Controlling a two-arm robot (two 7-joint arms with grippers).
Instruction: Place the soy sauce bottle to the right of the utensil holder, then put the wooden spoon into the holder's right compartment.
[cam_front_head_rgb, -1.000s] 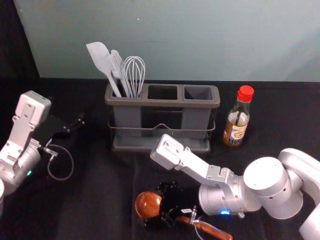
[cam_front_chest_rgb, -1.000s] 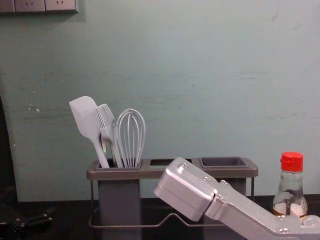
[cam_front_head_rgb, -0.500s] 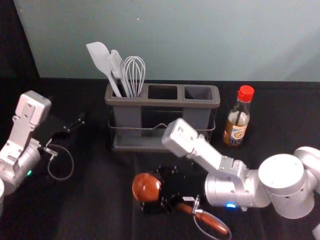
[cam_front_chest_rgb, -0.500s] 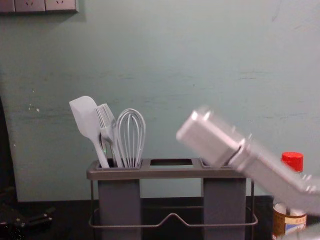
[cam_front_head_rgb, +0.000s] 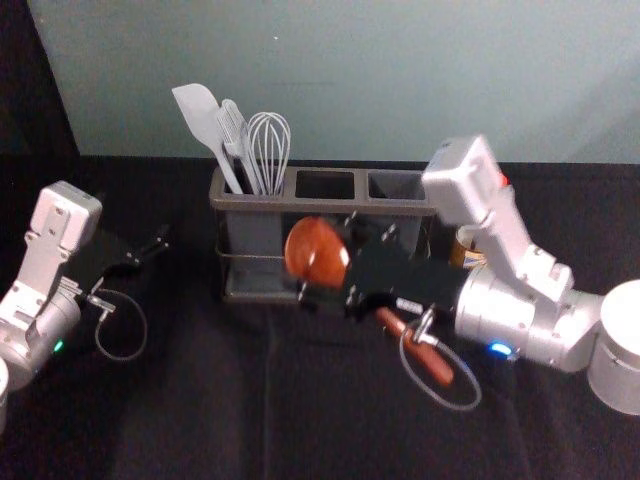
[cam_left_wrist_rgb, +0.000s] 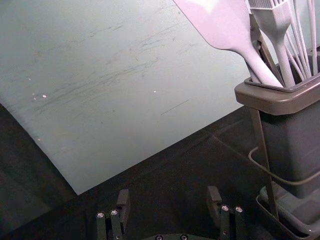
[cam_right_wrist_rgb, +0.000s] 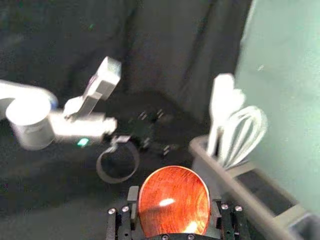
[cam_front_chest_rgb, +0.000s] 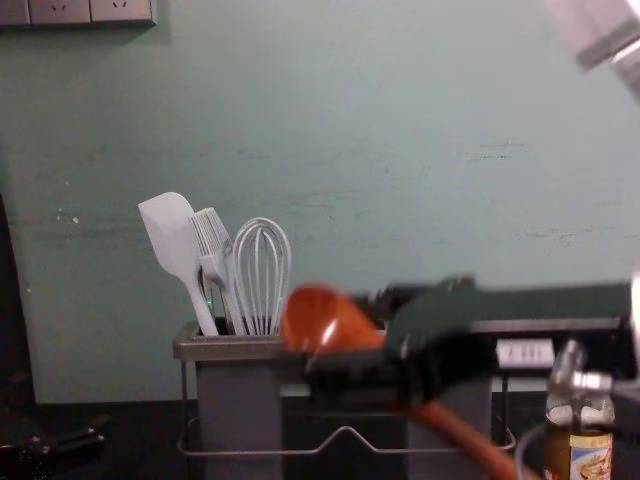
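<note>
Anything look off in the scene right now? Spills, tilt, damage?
Nothing stands out on the table. Utensil holder is level, soy sauce bottle stands upright to its right, no spill visible. Wooden spoon slants in the right gripper, bowl end up, which looks normal. Only blemish: scuffs on the wall behind.

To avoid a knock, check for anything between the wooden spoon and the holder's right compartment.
Nothing visible stands between the wooden spoon in the right gripper and the right compartment, except the holder's own front rim.
</note>
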